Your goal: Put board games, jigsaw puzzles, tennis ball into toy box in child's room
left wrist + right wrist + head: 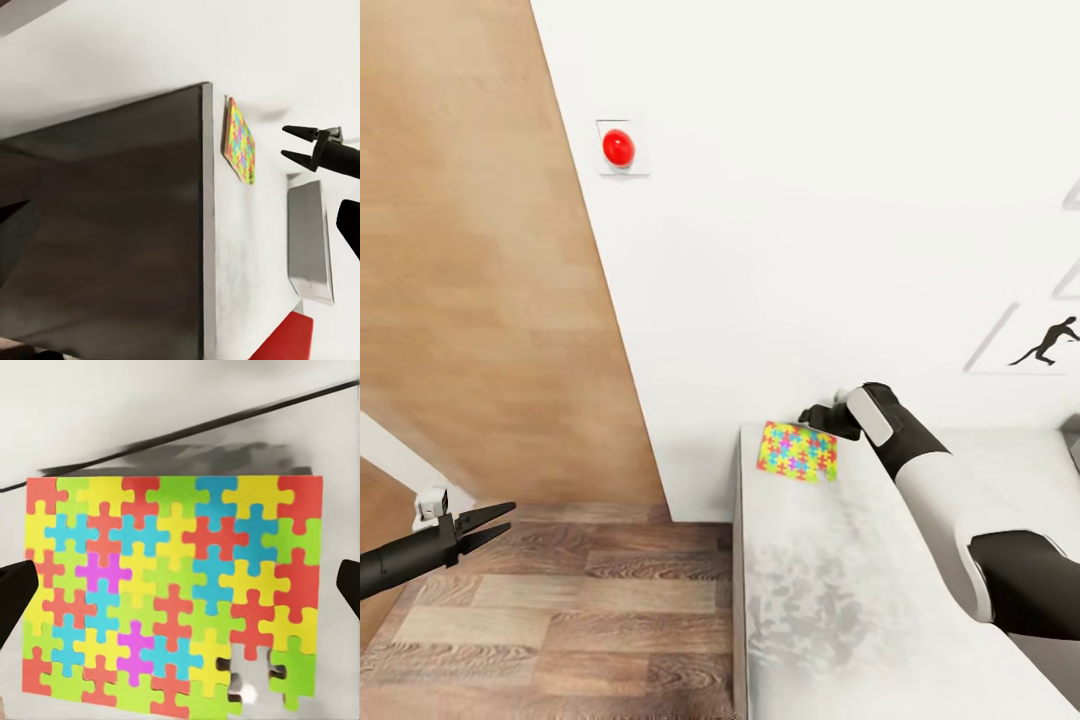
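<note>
**A:** Start close in. What is nearest the robot?

**B:** In the head view, the wood-plank floor (560,610) at the lower left, and over it the left gripper (500,525), its two dark fingers parted with nothing between them. It hangs well apart from the table.

**A:** And the table itself?

**B:** The white table (830,620) runs up from the bottom edge, its near surface mottled grey. The right arm (960,500) reaches across it from the right side.

**A:** Where is the jigsaw puzzle?

**B:** The jigsaw puzzle (797,451) lies flat near the table's far left corner, close to the wall. The right gripper (815,415) sits just beyond its far edge, right above it.

**A:** Is that gripper holding it?

**B:** No. In the right wrist view the puzzle (176,592) spreads out beneath the camera, and the dark fingertips (15,600) stand spread at either side, gripping nothing. One piece is missing near one corner.

**A:** What does the left wrist camera add?

**B:** It sees the puzzle (240,142) from the side, with the right gripper (294,144) just beside it, prongs apart, and a grey flat tray (309,240) farther along the table.

**A:** And farthest off?

**B:** The white wall (810,200), carrying a red round button (618,147) on a small plate and a framed picture of a running figure (1045,342).
</note>
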{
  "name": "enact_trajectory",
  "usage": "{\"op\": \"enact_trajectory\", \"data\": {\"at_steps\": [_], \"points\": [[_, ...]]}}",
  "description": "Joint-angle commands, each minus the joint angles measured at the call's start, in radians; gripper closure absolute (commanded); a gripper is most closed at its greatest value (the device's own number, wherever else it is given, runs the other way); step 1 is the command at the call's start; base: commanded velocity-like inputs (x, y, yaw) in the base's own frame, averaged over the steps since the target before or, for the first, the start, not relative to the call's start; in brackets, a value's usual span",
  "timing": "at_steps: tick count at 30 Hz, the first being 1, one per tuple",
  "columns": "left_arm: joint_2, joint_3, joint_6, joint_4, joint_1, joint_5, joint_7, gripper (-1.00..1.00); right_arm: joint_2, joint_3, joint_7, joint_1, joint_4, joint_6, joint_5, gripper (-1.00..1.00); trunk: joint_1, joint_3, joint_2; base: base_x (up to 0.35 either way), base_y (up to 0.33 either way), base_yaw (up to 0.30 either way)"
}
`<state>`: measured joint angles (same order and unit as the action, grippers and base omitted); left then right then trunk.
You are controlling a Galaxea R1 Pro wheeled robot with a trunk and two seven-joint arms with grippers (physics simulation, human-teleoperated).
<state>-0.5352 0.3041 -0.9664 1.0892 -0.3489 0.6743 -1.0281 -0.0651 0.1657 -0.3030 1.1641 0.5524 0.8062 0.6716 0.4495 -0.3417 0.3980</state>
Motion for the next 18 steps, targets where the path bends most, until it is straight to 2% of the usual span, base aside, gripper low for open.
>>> {"op": "enact_trajectory", "data": {"at_steps": [1,10,18], "points": [[0.000,0.000,-0.005,0.000,-0.001,0.000,-0.003,-1.00,-0.003,0.008,-0.008,0.000,0.001,0.002,0.011,-1.00,0.000,-0.003,0.002,0.000,0.000,0.069],[0.000,0.000,-0.005,0.000,-0.001,0.000,-0.003,-1.00,-0.018,0.008,0.042,-0.003,0.000,-0.003,0.010,-1.00,0.000,-0.018,0.002,0.000,0.000,0.069],[0.000,0.000,-0.005,0.000,-0.001,-0.001,-0.003,-1.00,-0.020,0.008,0.048,-0.003,0.000,-0.005,0.010,-1.00,0.000,-0.031,0.002,0.000,0.000,0.069]]}}
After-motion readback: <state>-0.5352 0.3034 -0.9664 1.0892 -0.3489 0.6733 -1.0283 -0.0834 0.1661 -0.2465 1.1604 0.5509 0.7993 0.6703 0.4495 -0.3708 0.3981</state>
